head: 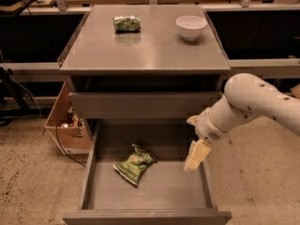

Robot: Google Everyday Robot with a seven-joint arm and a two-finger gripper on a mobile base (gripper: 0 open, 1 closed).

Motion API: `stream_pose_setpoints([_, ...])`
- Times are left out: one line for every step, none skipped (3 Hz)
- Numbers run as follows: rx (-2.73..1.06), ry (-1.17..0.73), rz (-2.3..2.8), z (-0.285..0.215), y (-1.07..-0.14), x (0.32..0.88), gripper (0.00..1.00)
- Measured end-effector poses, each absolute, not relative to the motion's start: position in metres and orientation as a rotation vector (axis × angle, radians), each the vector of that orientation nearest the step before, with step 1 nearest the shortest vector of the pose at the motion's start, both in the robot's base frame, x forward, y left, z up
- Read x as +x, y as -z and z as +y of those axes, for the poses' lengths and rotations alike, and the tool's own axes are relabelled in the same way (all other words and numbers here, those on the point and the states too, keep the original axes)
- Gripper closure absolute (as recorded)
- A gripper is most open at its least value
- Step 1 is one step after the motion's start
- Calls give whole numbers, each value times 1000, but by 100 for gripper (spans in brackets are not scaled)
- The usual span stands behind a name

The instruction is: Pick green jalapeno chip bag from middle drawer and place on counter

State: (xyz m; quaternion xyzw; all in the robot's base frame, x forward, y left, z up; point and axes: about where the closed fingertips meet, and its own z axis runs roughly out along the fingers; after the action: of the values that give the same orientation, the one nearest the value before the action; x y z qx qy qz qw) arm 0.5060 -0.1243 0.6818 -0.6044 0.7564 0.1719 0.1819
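The green jalapeno chip bag (135, 164) lies crumpled on the floor of the open middle drawer (89, 172), left of centre. My gripper (196, 155) hangs from the white arm over the drawer's right side, above the floor and well right of the bag, holding nothing. The grey counter (145, 50) is the cabinet top above the drawer.
A compact green roll-shaped package (127, 23) and a white bowl (191, 27) sit at the back of the counter. A shallower drawer (145, 104) is slightly open above the middle one. A wooden box (63, 125) with cables stands on the floor to the left.
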Motion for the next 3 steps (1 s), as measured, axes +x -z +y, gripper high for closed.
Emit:
stream_pose_setpoints([-1706,-485,2135,-124,-682,506,0])
stream_pose_setpoints([-1675,-553,2135,-106,-656,513,0])
stream_pose_setpoints([-1652,-647,2110,-78,-613,529,0])
